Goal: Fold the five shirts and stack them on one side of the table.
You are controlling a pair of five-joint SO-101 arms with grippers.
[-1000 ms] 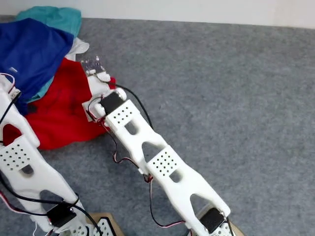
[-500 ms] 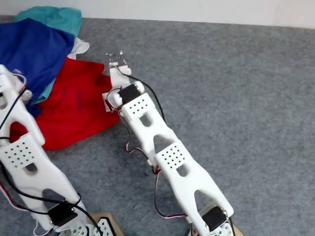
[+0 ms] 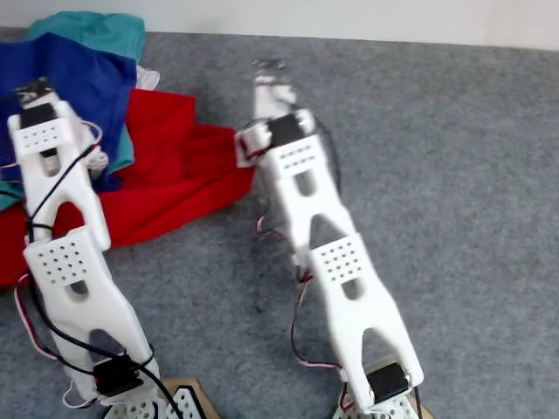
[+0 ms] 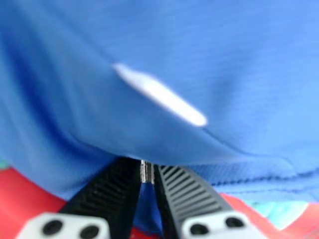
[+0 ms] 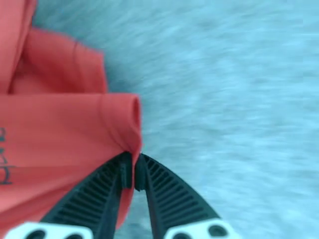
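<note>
- While the left gripper (image 4: 145,168) is pressing its fingers all but together, the blue shirt (image 4: 209,55) is draping over their tips. A fold of it seems to be caught between them, though the cloth is hiding the very ends.
- A pale oblong mark (image 4: 159,94) is showing on the blue cloth just beyond those fingers.
- In the high view the left arm (image 3: 65,253) is lying stretched over the heap of shirts, its wrist sitting above the blue shirt.
- The teal shirt (image 3: 100,30) is lying beyond the left fingers, under the blue shirt's far edge, and a strip of it is peeking out beside the left wrist.
- A scrap of white cloth (image 3: 146,78) is poking out between the blue shirt and the red shirt (image 3: 175,175).
- The red shirt is lying under the blue shirt near the left fingers and stretching across the table towards the right fingers.
- The right gripper (image 5: 133,163) is clamping its fingers on a rolled edge of the red shirt. The cloth is bunching at their tips and trailing off to one side of them.
- The right arm (image 3: 336,262) is lying stretched from the near edge up to that corner of the red shirt.
- The grey, carpet-like table (image 3: 437,175) is spreading out beyond the right fingers and on their other side.
</note>
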